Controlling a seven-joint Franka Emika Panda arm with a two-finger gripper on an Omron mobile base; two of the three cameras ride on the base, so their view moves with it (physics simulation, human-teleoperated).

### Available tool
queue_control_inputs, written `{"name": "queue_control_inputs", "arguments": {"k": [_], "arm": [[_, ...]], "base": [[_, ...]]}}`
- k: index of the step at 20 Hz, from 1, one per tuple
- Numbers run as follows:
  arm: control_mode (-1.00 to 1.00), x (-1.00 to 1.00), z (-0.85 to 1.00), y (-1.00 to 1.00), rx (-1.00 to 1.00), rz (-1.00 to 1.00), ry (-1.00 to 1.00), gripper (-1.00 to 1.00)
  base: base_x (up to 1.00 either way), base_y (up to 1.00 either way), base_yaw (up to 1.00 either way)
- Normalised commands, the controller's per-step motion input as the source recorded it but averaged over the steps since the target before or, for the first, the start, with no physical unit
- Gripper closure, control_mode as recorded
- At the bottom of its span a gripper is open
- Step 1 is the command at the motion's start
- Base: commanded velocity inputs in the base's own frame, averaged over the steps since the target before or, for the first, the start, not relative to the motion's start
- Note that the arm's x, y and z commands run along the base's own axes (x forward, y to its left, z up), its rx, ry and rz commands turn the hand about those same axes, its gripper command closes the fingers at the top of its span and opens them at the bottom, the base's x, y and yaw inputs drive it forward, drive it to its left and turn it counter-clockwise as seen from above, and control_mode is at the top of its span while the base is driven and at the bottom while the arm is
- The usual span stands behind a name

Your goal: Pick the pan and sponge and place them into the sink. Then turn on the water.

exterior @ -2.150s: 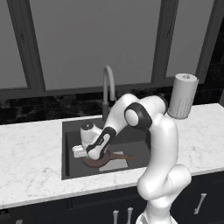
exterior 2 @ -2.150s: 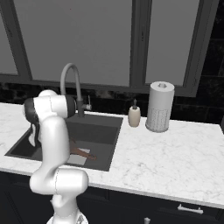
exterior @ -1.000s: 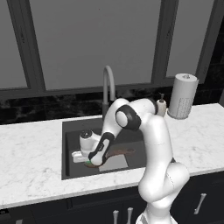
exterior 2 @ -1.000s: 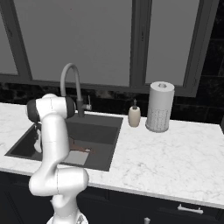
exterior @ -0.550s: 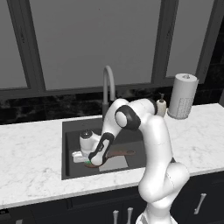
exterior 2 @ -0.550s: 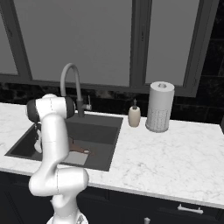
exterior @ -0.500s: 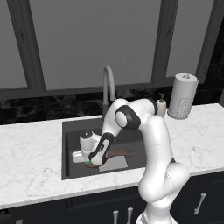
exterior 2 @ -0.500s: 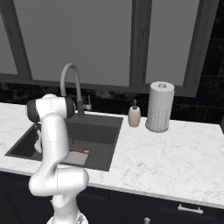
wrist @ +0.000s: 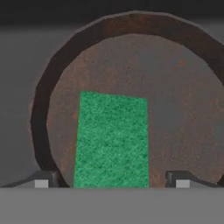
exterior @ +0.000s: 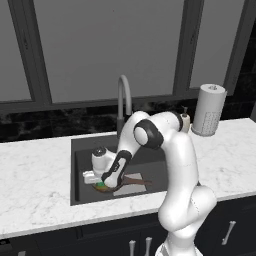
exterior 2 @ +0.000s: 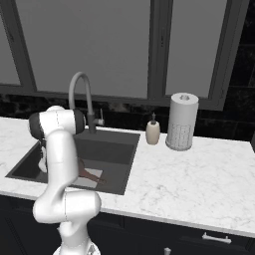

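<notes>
The reddish-brown pan lies on the floor of the dark sink, its long brown handle pointing right. In the pan rests the green sponge, flat and free. My gripper hangs low in the sink just above it, open, with one fingertip on each side of the sponge and a gap at both. From the left base view the gripper sits at the sink's front left with a bit of green sponge under it. The arched faucet shows no water.
A paper towel roll and a small soap dispenser stand on the white marble counter right of the sink. The faucet rises behind the basin, in front of dark windows. My own arm bends over the sink's middle.
The jaws have spread apart and let go of the sponge, which now lies in the pan. The hand has stayed low in the sink, hardly moving.
</notes>
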Motion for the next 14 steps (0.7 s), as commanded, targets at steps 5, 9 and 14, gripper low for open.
{"name": "queue_control_inputs", "arguments": {"k": [5, 9, 14], "arm": [[-1.0, -0.01, 0.48, 0.0, 0.0, -0.02, -0.04, -1.0], [-1.0, -0.12, 0.54, -0.02, 0.0, -0.03, -0.04, -1.0], [-1.0, -0.37, 0.51, -0.19, 0.0, -0.03, -0.07, -1.0]], "base": [[0.0, 0.0, 0.0], [0.0, 0.0, 0.0], [0.0, 0.0, 0.0]]}}
